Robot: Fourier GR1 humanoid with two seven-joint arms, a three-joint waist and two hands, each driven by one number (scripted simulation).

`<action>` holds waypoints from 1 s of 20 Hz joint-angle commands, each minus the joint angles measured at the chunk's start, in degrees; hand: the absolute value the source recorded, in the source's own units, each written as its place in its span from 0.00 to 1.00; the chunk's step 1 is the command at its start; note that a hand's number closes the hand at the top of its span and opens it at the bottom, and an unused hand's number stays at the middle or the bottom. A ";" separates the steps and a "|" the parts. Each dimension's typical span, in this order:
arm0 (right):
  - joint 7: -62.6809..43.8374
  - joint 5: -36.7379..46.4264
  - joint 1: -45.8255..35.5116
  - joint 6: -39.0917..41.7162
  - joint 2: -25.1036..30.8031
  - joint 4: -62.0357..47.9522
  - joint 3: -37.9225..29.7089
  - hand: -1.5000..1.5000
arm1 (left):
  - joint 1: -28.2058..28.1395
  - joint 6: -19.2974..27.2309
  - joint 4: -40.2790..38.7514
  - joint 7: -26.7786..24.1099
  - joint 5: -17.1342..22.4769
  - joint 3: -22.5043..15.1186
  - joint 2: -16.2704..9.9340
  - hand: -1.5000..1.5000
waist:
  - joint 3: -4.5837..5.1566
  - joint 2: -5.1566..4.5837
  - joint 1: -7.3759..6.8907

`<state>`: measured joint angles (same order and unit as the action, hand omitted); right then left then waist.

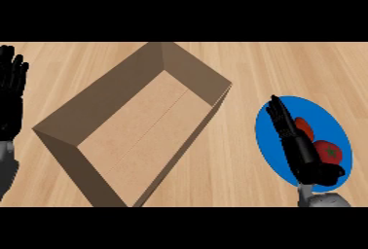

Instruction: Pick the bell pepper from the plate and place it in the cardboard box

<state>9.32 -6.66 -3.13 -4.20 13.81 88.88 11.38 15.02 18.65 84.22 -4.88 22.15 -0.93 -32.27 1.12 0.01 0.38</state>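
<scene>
No readable writing or labels anywhere. Right hand (296,141) lies over the blue round plate (273,146), fingers (279,114) straight and open, gripping nothing. Red glossy bell pepper (329,151) sits on the plate just right of the fingers, touching or nearly touching the palm, can't tell which. Plain brown cardboard box (108,92), open top, rectangular, well left of those fingers on the light woodgrain bench (287,63). Left hand (10,92) rests open at the left edge, fingers up.

My right hand (296,141) covering the left side of the red bell pepper (329,151) and part of the blue plate (273,116), my left hand (10,92) cut by the left edge, cardboard box (108,92) near corner out of view.
</scene>
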 commanded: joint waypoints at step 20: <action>41.67 5.76 -17.26 44.59 33.39 -22.28 -0.25 0.00 | -6.69 0.77 -9.69 5.18 -14.38 -10.89 -2.83 0.50 | -1.75 -1.70 -4.62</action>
<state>37.55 -5.29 -17.14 33.32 44.45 71.47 10.57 8.21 18.90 74.51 -0.31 8.95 -10.44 -36.08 -0.55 -1.75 -3.55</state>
